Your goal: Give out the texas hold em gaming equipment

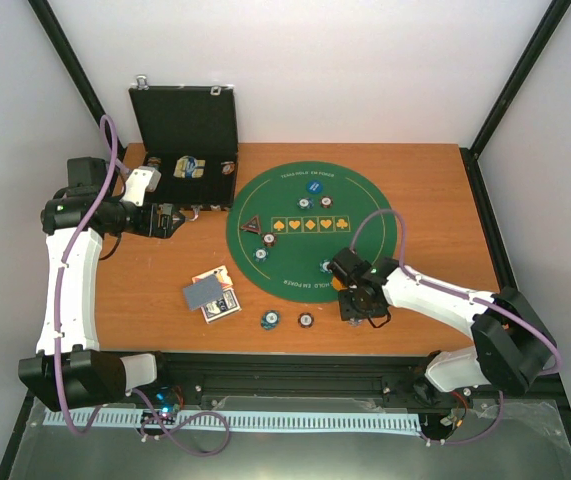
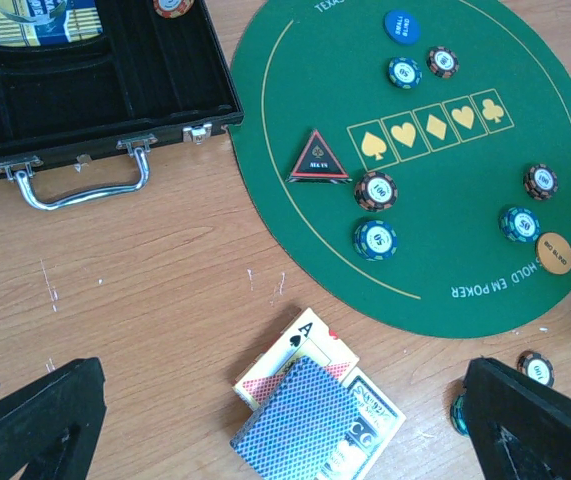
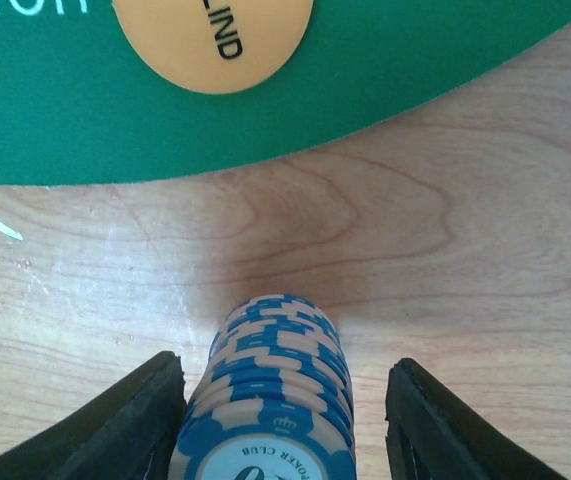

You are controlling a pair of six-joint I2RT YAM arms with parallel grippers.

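1. An orange-brown, wood-grain table top is spreading beneath the left gripper and the right gripper, showing faint pale scratches.
2. Plain white walls are rising beyond both grippers, past the table's far edge.
3. Black metal frame posts are slanting up outward of each gripper.
4. Soft, even light is casting a dim shadow just ahead of the right gripper.

A: How is the light?
B: Bright and even, from overhead. In the top view the worktop carries only faint, soft shadows.
A: Any glare?
B: A pale sheen on the wood in the right wrist view, with a soft shadow ahead of the chip stack.
A: Focus?
B: The stack blurs toward the lens. The fingers of the right end effector are dark and soft-edged. The left wrist view is crisp, the top view grainier.
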